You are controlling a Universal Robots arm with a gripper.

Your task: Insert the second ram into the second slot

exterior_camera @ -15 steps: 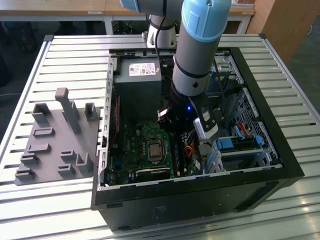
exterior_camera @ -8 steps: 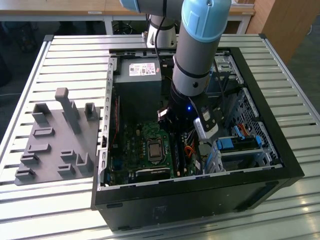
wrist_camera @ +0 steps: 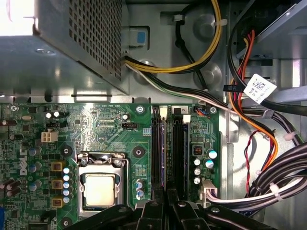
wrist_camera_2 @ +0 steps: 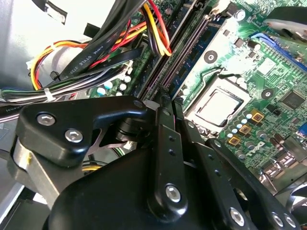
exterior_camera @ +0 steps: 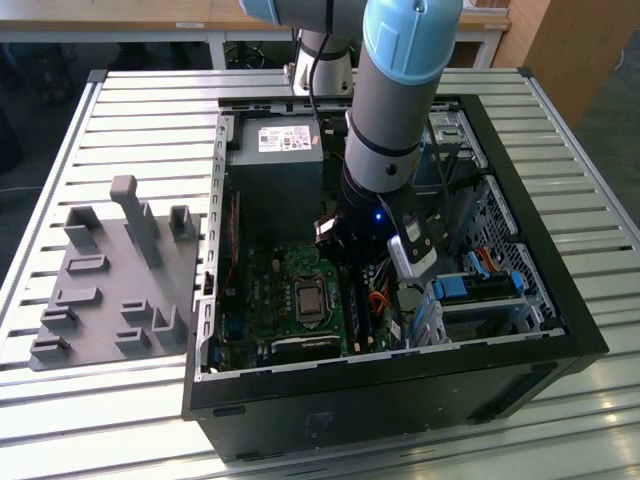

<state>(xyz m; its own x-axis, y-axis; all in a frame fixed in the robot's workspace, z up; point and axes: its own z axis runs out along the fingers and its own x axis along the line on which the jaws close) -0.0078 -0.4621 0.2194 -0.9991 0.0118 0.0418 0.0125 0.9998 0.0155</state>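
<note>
One gripper (wrist_camera: 165, 211) down inside the computer case (exterior_camera: 560, 330), over two memory slots (wrist_camera: 178, 153)
Its fingers (wrist_camera_2: 165, 139) are nearly closed together; the second ram (wrist_camera: 166, 158) stands edge-on at their 12 o'clock, partly hidden

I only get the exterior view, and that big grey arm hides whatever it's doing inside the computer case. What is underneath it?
Observer: In the first wrist view the gripper sits at one end of two long dark memory slots, which lie side by side on the green board.
Visitor: Is anything crowding it down there?
Observer: In the second wrist view a bundle of red, yellow and black wires crosses just beyond the gripper, beside the slots.
Visitor: Where do the wires go?
Observer: I can't follow them all, but the first wrist view shows an orange and black run carrying a white tag off to the slots' side.
</note>
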